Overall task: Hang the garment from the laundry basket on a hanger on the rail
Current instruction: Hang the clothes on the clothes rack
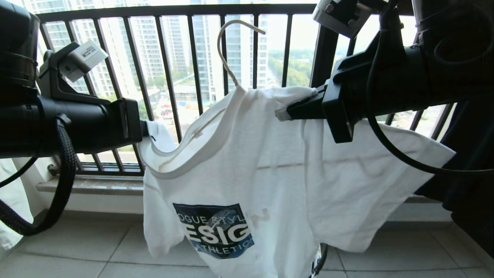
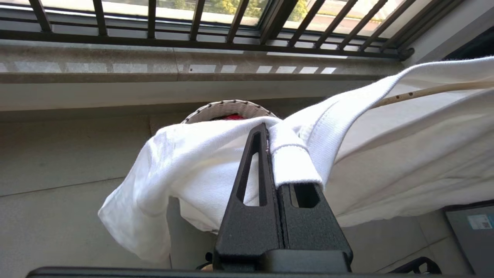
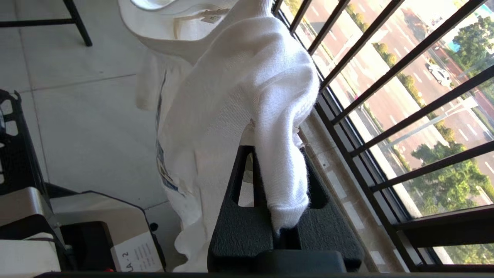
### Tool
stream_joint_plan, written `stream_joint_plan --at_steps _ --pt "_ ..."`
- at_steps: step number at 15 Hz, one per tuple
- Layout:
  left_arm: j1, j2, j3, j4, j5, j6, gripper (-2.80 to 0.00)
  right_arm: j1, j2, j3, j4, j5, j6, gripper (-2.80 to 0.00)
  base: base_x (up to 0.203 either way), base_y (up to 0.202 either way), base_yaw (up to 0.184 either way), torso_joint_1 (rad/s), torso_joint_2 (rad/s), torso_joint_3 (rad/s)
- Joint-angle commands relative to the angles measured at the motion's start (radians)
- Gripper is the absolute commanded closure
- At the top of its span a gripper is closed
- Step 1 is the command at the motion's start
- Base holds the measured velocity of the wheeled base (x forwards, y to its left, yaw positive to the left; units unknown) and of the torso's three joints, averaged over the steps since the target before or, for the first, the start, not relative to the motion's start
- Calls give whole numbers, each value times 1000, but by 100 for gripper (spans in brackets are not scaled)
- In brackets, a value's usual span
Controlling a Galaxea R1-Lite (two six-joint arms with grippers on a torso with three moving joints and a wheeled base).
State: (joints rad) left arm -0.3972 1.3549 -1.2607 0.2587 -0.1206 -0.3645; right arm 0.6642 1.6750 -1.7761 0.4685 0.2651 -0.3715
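Observation:
The garment [image 1: 270, 162], a white T-shirt with a dark blue chest graphic, hangs spread in mid-air between my two arms. The cream wire hanger's hook [image 1: 225, 50] rises out of its neck, and its wire [image 2: 424, 92] shows inside the collar. My left gripper [image 1: 148, 129] is shut on the collar edge at the shirt's left shoulder [image 2: 289, 162]. My right gripper [image 1: 281, 113] is shut on a bunch of fabric at the other shoulder [image 3: 270, 116], which drapes over its fingers. The laundry basket [image 2: 227, 108] sits on the floor below, partly hidden by the shirt. The rail is out of view.
A black railing [image 1: 173, 58] of thin vertical bars stands right behind the shirt, above a stone ledge [image 1: 96, 185]. A black garment [image 1: 471, 185] hangs at the right. A red cloth [image 2: 231, 116] lies in the basket. A labelled box [image 3: 135, 255] and black frame [image 3: 15, 154] stand on the tiled floor.

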Motion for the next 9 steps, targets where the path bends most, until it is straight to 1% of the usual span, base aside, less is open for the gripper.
stream_joint_plan --at_steps 1,3,6,8,9 --pt "0 38 -84 34 17 0 0 1 22 22 -58 3 39 0 0 0 0 0 0 0" --pt "0 74 -142 77 57 2 0 0 20 46 -97 2 42 0 0 0 0 0 0 0" --pt "1 95 -190 88 67 4 0 0 17 63 -113 5 45 0 0 0 0 0 0 0" --pt "1 109 -244 99 68 4 0 0 8 72 -119 9 54 0 0 0 0 0 0 0" --pt "1 115 -273 130 72 4 0 0 6 73 -138 9 104 0 0 0 0 0 0 0"
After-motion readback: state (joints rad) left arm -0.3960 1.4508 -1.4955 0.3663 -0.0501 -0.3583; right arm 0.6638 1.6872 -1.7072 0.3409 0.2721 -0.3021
